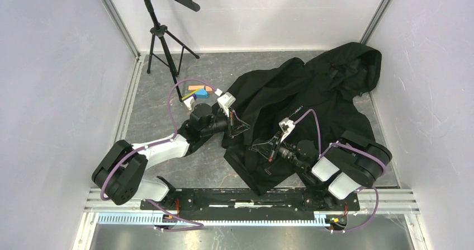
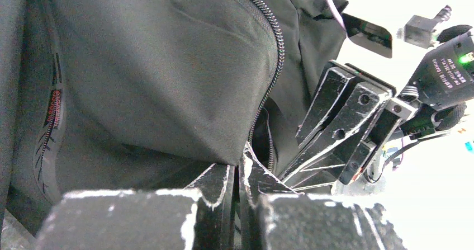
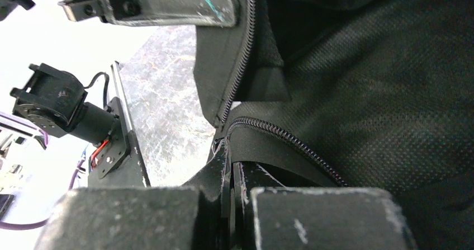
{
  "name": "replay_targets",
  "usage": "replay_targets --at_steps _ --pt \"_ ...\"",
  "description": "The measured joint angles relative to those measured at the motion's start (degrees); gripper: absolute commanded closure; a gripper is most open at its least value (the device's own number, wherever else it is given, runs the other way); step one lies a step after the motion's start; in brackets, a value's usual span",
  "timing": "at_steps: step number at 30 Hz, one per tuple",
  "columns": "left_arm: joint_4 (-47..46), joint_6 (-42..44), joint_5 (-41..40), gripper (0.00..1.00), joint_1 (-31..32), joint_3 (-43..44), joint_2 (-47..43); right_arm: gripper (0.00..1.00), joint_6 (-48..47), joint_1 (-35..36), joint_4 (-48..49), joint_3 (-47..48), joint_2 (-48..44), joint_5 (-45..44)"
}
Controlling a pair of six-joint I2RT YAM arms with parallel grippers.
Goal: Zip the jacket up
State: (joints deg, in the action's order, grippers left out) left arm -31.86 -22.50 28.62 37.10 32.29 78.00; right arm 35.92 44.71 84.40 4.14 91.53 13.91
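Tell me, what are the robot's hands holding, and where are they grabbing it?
The jacket. The left gripper and the right gripper are each shut on its front edge, right beside the zipper teeth.

Pale walls (image 1: 56, 65) on three sides, joined by aluminium corner posts (image 1: 114, 15). Grey marbled surface (image 1: 235, 65), evenly lit. Black tripod stand (image 1: 159, 37) at 11 o'clock. Coloured blocks (image 1: 197, 92) nearer centre, 10 o'clock. Metal rail (image 1: 251, 193) at 6 o'clock.

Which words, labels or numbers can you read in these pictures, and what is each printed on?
White lettering on the jacket chest: too small to read.
Red print along a jacket seam: blurred.
White print on the right arm's black housing: upside down, unreadable.
Nothing can be quoted.
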Motion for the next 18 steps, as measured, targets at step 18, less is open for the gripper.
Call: replay_targets --at_steps 18 --pt "0.0 0.0 0.0 0.98 0.0 0.0 0.0 1.00 -0.2 0.0 0.0 -0.2 -1.6 -1.2"
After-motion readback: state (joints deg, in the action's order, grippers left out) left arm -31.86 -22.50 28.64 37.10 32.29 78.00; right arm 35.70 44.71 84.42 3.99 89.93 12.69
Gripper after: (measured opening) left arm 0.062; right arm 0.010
